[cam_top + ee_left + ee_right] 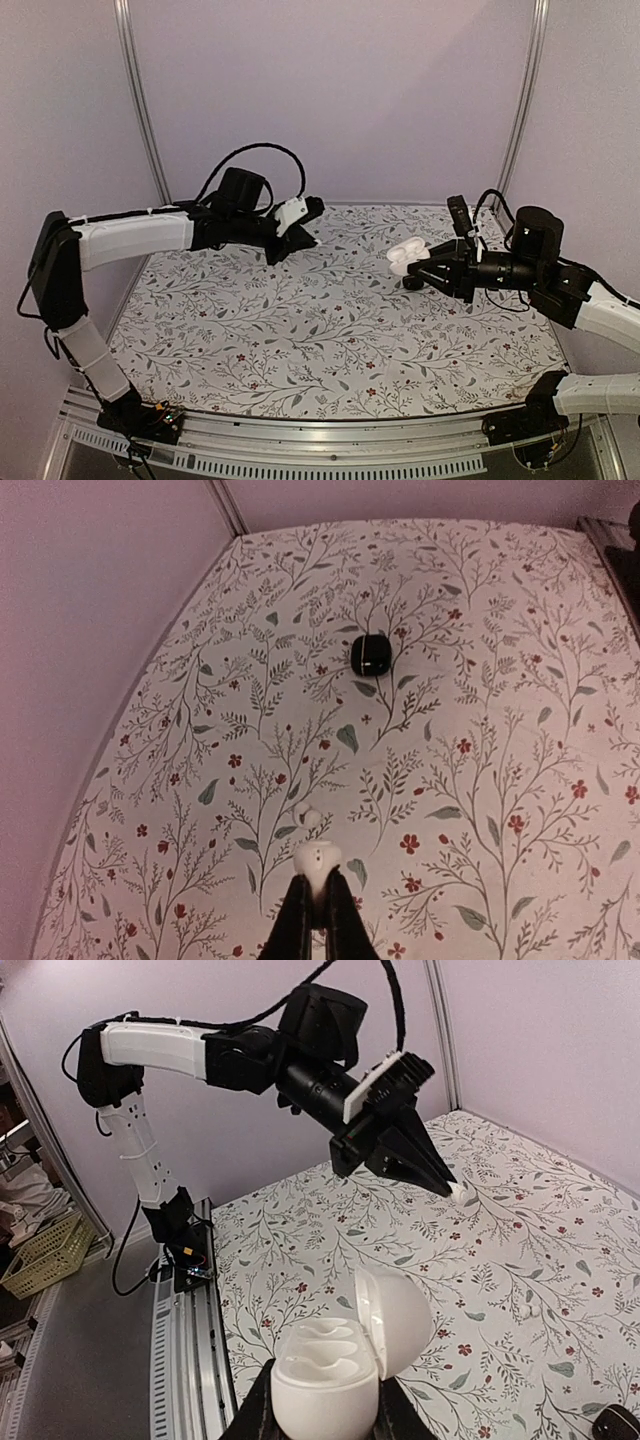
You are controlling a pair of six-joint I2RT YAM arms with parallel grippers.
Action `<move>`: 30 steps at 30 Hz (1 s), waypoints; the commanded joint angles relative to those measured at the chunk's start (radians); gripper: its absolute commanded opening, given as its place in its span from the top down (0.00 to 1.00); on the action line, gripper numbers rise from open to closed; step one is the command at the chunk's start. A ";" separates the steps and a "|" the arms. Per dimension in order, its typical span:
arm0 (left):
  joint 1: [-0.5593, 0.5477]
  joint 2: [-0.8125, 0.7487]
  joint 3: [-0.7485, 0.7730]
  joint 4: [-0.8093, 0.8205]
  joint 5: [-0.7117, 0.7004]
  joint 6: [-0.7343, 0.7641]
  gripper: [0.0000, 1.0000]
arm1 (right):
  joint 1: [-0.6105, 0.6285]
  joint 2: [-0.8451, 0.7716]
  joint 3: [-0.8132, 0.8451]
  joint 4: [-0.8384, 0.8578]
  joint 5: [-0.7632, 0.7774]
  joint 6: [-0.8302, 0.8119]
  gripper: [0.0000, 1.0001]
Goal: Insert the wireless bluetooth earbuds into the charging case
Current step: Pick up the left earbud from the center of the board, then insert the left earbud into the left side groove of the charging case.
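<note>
**Table** (pixel 330 350): one, under a floral cloth. The top view shows the whole surface. Each wrist view shows only part of it.

**Arms**: two. The left arm (pixel 130 238) reaches in to the far centre and the right arm (pixel 600 310) comes in from the right edge. The right wrist view shows the left arm side-on, base to tip. The left wrist view shows only its own fingers.

**Charging case** (pixel 325 1380): one, white and egg-shaped, with its lid hinged open. It is clamped between the fingers of the right gripper (pixel 325 1410), off the cloth. The right wrist view shows two moulded wells. In the top view the case (pixel 407 256) is only a white blob at the right gripper (pixel 420 272).

**Black pebble-shaped object** (pixel 370 655): one, lying on the cloth well ahead of the left fingers. It shows clearly in the left wrist view and also in the top view, just below the case. A dark shape cut off at the lower right corner of the right wrist view cannot be identified.

**Earbud** (pixel 317 860): one, white, pinched at the tips of the left gripper (pixel 315 885) above the cloth. The right wrist view shows it (pixel 466 1196) as a white speck at the gripper tip (pixel 452 1186). The top view does not resolve it.

**Small white piece** (pixel 306 817): one, on the cloth just beyond the held earbud. It is too small to tell whether it is an earbud.
</note>
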 commanded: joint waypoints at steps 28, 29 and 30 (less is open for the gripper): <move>-0.532 -0.271 0.036 0.096 -0.069 -0.324 1.00 | 0.002 -0.008 0.001 0.153 -0.314 -0.121 1.00; -0.533 -0.267 0.040 0.099 -0.080 -0.325 1.00 | 0.004 -0.006 0.002 0.153 -0.316 -0.121 1.00; -0.534 -0.263 0.045 0.100 -0.092 -0.326 1.00 | 0.006 -0.005 0.003 0.153 -0.316 -0.121 1.00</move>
